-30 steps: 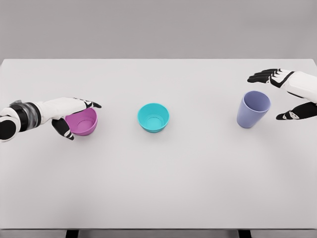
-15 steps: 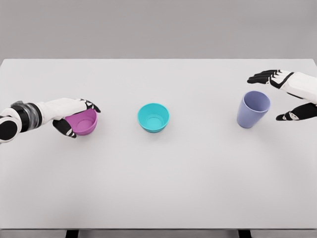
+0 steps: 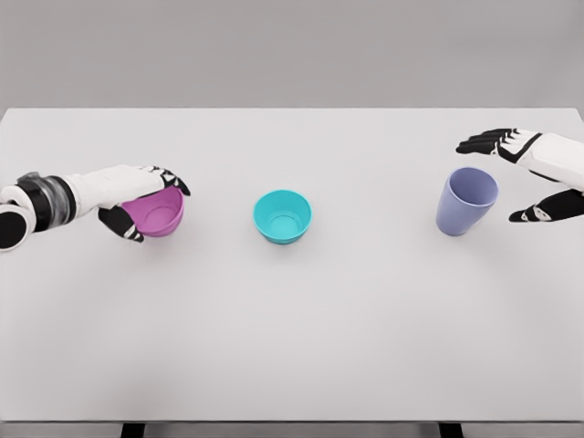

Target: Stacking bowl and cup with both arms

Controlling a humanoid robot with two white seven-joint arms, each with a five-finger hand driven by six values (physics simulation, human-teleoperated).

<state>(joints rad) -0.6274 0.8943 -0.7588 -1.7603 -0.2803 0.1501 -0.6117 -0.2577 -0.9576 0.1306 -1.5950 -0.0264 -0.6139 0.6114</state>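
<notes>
A pink bowl (image 3: 157, 213) is held at the left of the white table (image 3: 292, 328) by my left hand (image 3: 146, 203), whose fingers lie over its far rim and whose thumb is under its near side. The bowl looks lifted a little off the surface. A teal bowl (image 3: 283, 216) stands upright at the table's middle. At the right stands a lilac cup (image 3: 466, 201), tilted slightly. My right hand (image 3: 516, 178) is open just right of the cup, fingers behind it and thumb in front, not touching it.
Beyond the table is a plain grey wall. Two dark table legs (image 3: 133, 429) show under the front edge.
My left hand has raised the pink bowl slightly and carried it a little to the right. The right hand and the cup have not moved.
</notes>
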